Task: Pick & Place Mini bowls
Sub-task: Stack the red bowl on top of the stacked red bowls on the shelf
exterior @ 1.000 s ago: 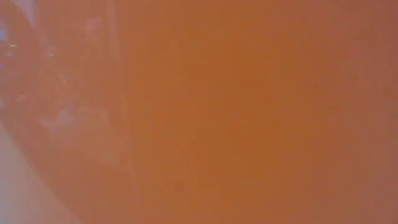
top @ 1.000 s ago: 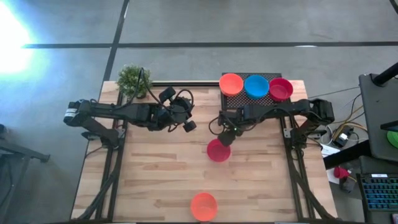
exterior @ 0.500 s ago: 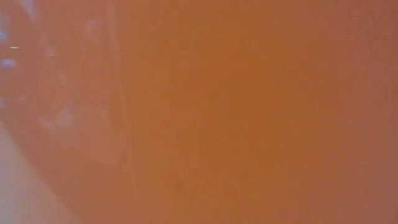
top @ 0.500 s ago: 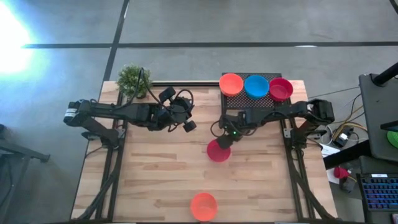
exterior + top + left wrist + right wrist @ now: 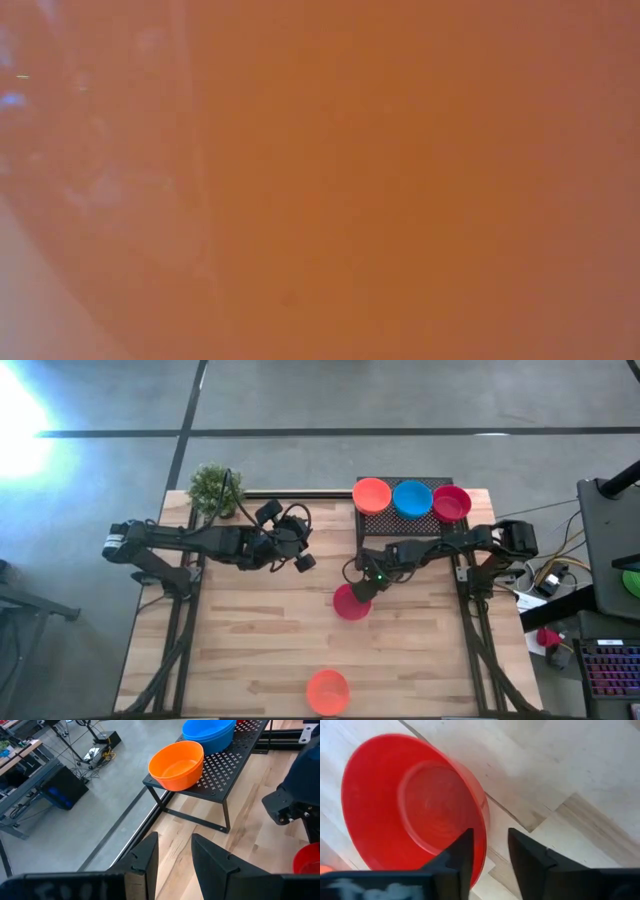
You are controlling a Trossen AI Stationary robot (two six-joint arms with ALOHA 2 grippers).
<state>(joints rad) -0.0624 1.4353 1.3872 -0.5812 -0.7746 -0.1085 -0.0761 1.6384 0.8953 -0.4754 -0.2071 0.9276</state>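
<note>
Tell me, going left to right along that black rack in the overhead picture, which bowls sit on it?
Orange bowl → blue bowl → red bowl, all in a row on the black rack.

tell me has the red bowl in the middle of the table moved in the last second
No. In the high view the red bowl sits at the same spot relative to the black wire-mesh rack, with the right gripper at its rim.
</note>
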